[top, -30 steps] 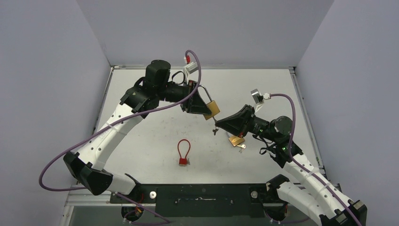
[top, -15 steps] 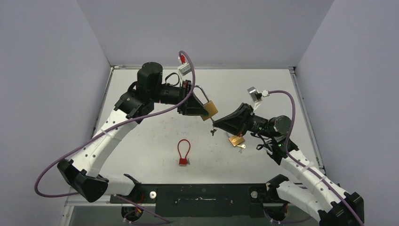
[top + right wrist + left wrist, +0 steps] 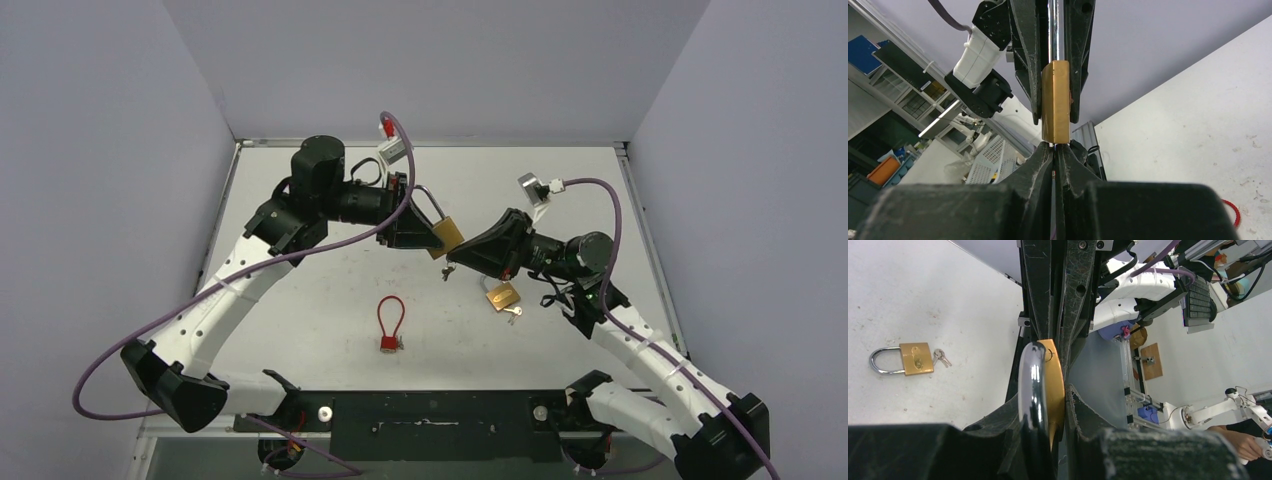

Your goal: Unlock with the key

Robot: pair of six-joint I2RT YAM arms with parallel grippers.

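My left gripper (image 3: 428, 232) is shut on a brass padlock (image 3: 447, 233) with a steel shackle and holds it above the table. The lock also shows in the left wrist view (image 3: 1050, 385), pinched between my fingers. My right gripper (image 3: 456, 260) is shut on a key just below and right of the lock. In the right wrist view the gripper (image 3: 1055, 148) points straight at the underside of the padlock (image 3: 1056, 102). The key is almost hidden between the pads, and its tip meets the lock's bottom face. Spare keys (image 3: 446, 271) dangle below.
A second brass padlock (image 3: 503, 296) with its keys (image 3: 513, 311) lies on the table under my right arm; it also shows in the left wrist view (image 3: 915, 358). A red cable lock (image 3: 390, 325) lies nearer the front. Grey walls enclose the table.
My right gripper has moved up and left with the key until it meets the bottom of the padlock. My left arm shifted slightly left and then held the lock still.
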